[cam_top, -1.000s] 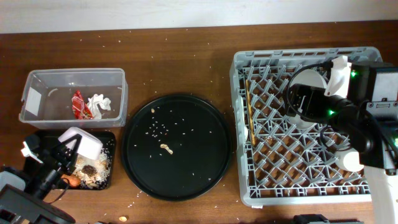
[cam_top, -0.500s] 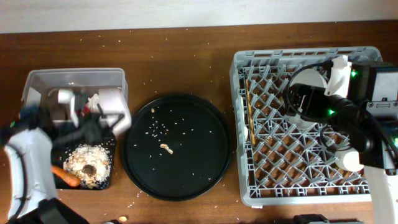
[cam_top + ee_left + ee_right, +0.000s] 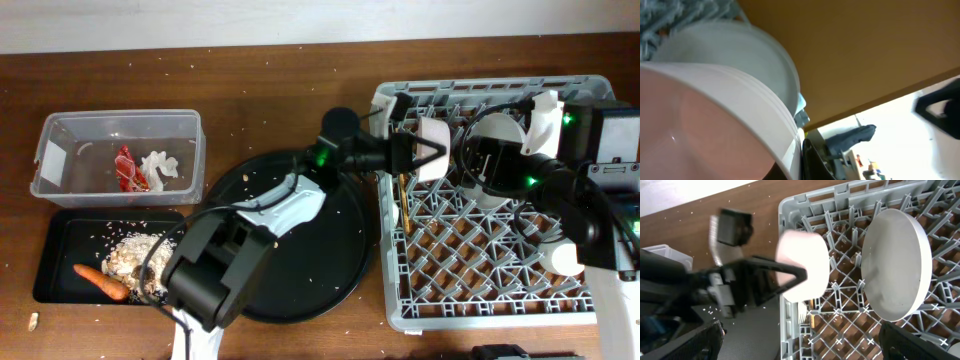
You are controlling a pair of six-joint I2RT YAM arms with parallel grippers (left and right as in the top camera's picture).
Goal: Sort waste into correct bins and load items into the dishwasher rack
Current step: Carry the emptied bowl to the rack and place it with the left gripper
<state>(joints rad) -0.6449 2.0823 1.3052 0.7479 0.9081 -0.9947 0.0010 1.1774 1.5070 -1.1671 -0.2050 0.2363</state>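
My left gripper (image 3: 428, 150) reaches across the table and is shut on the white bowl (image 3: 436, 148), holding it tilted over the far left part of the grey dishwasher rack (image 3: 480, 310). In the right wrist view the bowl (image 3: 802, 267) hangs from the left fingers (image 3: 765, 277) next to the pale grey plate (image 3: 897, 270), which stands on edge in the rack (image 3: 795, 330). My right gripper (image 3: 487, 165) hovers open and empty over the plate (image 3: 497, 130). Chopsticks (image 3: 400, 180) and a cream cup (image 3: 565, 258) are in the rack. The bowl (image 3: 715, 110) fills the lower left of the left wrist view.
The clear tub (image 3: 60, 135) at far left holds the red wrapper (image 3: 125, 167) and white tissue (image 3: 158, 165). The shallow black tray (image 3: 55, 250) below it holds the carrot (image 3: 100, 281) and rice scraps (image 3: 130, 255). The big round black tray (image 3: 340, 270) lies under my left arm.
My left arm has swung from the black tray at the left across the round tray to the rack, carrying the white bowl. The right arm has not moved.
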